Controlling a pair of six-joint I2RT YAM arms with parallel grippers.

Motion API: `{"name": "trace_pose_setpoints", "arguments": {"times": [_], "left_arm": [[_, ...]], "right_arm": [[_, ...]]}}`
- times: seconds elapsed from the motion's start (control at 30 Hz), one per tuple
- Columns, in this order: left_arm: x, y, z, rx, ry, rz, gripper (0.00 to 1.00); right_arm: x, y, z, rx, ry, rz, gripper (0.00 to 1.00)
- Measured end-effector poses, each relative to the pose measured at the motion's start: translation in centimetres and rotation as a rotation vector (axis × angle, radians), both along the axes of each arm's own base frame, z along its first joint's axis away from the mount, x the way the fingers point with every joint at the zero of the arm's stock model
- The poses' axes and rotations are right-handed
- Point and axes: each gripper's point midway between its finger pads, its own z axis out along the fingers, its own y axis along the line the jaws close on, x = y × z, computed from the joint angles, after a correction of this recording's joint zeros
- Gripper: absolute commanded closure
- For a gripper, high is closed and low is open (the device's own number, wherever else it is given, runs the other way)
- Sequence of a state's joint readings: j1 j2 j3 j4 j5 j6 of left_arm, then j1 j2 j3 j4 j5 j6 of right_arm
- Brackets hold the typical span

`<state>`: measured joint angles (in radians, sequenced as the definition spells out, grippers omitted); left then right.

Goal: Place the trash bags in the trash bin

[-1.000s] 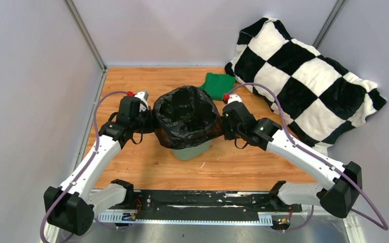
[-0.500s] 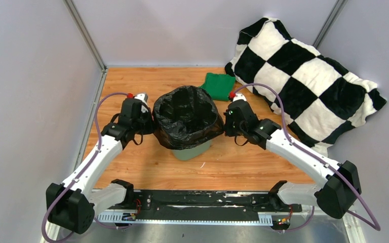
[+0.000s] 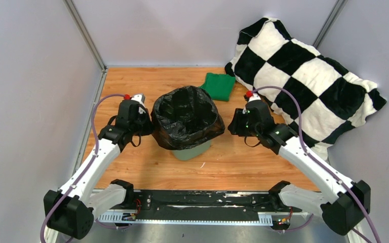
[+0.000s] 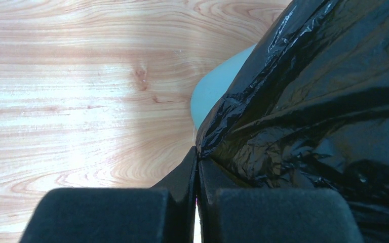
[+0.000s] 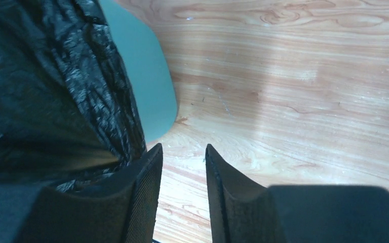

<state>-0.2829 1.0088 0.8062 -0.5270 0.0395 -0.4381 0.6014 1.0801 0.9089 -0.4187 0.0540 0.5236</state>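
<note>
Your left claw (image 4: 197, 158) is pressed together on the edge of the black trash bag (image 3: 186, 115), pinching a fold of the plastic. Your right claw (image 5: 182, 152) is spread, holding nothing, with just table (image 5: 294, 101) showing between the fingers, right beside the bag. The bag's sitting in the mint-green trash bin (image 3: 193, 151), folded over its rim, mid-table.
</note>
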Motion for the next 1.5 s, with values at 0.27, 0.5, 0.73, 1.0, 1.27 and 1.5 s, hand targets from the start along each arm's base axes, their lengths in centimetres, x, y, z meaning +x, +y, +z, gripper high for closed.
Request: {"name": "trace_pose_setpoints", "arguments": {"times": [0.27,0.5,0.73,1.0,1.27,1.5], "left_arm": [[-0.1,-0.1,0.3,-0.008,-0.003,0.000,1.00],[-0.1,-0.2,0.3,-0.016,-0.001,-0.005,1.00],[-0.1,-0.3,0.4,-0.019,0.000,-0.010,1.00],[-0.2,-0.5,0.3,-0.026,0.005,-0.018,1.00],[-0.2,-0.6,0.3,-0.029,0.006,-0.021,1.00],[-0.3,-0.7,0.2,-0.032,0.013,-0.027,1.00]], "right_arm": [[-1.2,0.5,2.8,0.246,-0.021,0.027,0.47],[-2.1,1.6,0.9,0.422,0.037,0.046,0.46],[-2.2,3.0,0.2,0.569,0.059,0.058,0.47],[-1.8,3.0,0.4,0.679,0.035,0.022,0.46],[-1.8,3.1,0.0,0.788,0.011,-0.001,0.46],[-1.2,3.4,1.0,0.869,-0.025,0.002,0.47]]}}
